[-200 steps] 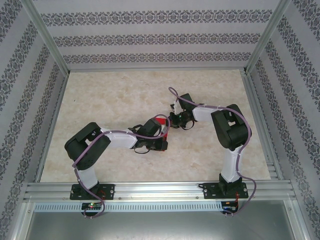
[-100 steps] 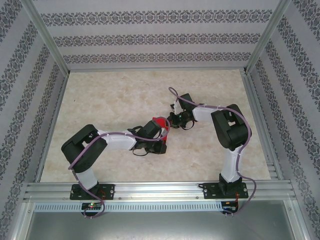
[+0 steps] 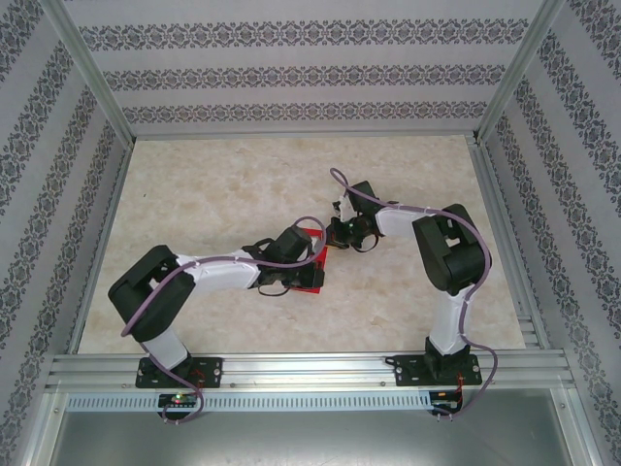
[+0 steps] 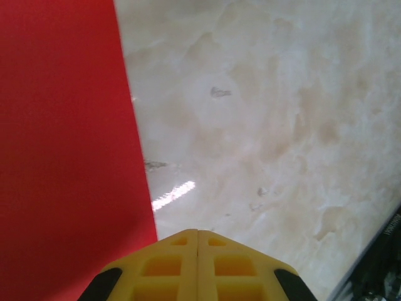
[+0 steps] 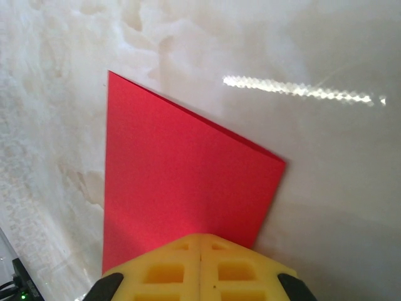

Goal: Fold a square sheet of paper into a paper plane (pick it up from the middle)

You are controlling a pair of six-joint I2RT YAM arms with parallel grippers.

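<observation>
The square sheet of paper (image 5: 182, 188) lies flat on the tabletop (image 4: 282, 125), stretching straight ahead of the right gripper (image 5: 200, 238) and ahead-left of the left gripper (image 4: 198, 233). Both grippers are fully closed, pads pressed together, holding nothing.

Surface: the table (image 3: 213, 194), pale cream and marbled, glossy, with bright glare streaks.
Lying on it: the square sheet of paper (image 5: 182, 188), bright red and flat against the top.
Sheet by the right gripper (image 5: 200, 237): straight ahead of its closed yellow fingers, the near part passing under their tips. One corner is far ahead to the left, another out to the right.
Sheet by the left gripper (image 4: 198, 233): left of its pressed-together fingers, with a straight edge running forward from beside the tips.
Bare top: ahead and right of the left fingers, with small dark specks.
</observation>
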